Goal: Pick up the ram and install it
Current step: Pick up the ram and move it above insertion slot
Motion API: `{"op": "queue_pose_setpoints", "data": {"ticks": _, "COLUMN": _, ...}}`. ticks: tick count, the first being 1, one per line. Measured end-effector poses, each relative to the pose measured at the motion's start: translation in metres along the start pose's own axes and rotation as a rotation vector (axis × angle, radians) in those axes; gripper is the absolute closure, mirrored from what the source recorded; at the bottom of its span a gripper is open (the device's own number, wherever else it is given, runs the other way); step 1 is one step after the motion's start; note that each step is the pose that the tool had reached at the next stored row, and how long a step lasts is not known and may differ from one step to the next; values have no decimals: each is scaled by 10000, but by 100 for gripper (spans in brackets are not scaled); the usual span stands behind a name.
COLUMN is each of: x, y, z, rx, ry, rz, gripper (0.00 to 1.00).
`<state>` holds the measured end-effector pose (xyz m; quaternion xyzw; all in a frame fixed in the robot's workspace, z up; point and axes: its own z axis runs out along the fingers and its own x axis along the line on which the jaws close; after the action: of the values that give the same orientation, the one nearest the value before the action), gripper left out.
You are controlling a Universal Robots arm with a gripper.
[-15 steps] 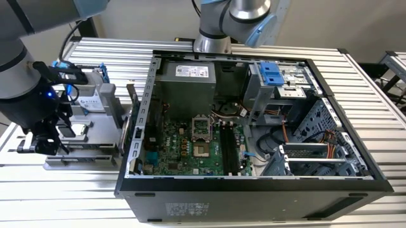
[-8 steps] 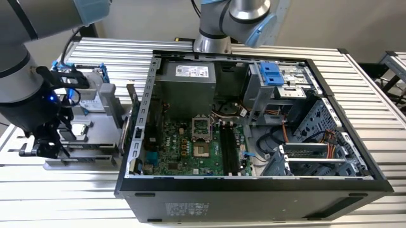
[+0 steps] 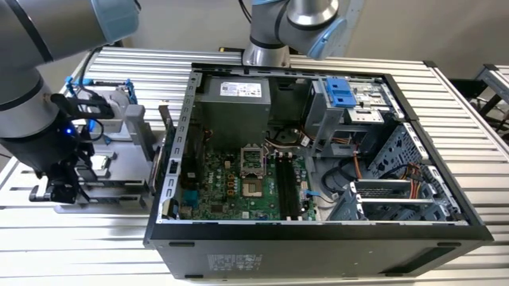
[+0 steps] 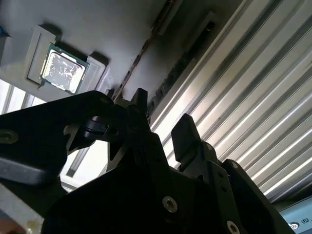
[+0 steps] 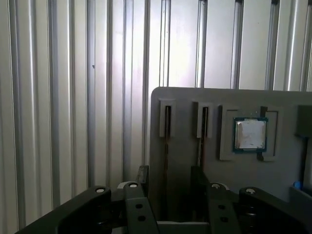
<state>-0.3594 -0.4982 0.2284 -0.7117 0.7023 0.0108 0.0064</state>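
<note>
Ribbed aluminium table, pale and bare toward the edges. An open computer case lies on its side mid-table, motherboard facing up so parts can go in from above.

Grey fixture sits just beside the case, on the exterior view's left. It has cut pockets, each shaped to one part, which keeps every part at a known spot and angle.

- ram: stands on edge in a narrow slot of the fixture, thin top edge exposed. Judged reason: on edge, both flat faces are free for a pinch from above.
- second slot: runs parallel, just beside the first, and a thin dark edge shows in it too.
- processor chip: lies flat in a square pocket further along, apart from the slots and untouched.

The arm bends down low over the fixture. In the first wrist view the gripper points down at the slots with its fingers spread wide, one on each side of the ram's line and a clear gap either way. Nothing is held. Whether the tips touch the fixture face I cannot tell.

The long black memory slots on the motherboard lie well apart from the gripper. My reading is that the pick has not yet closed and the install has not begun.
</note>
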Motion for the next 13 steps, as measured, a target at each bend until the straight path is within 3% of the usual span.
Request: {"op": "queue_pose_setpoints", "data": {"ticks": 13, "x": 4, "y": 18, "z": 167, "rx": 1, "ry": -1, "rz": -2, "gripper": 0}}
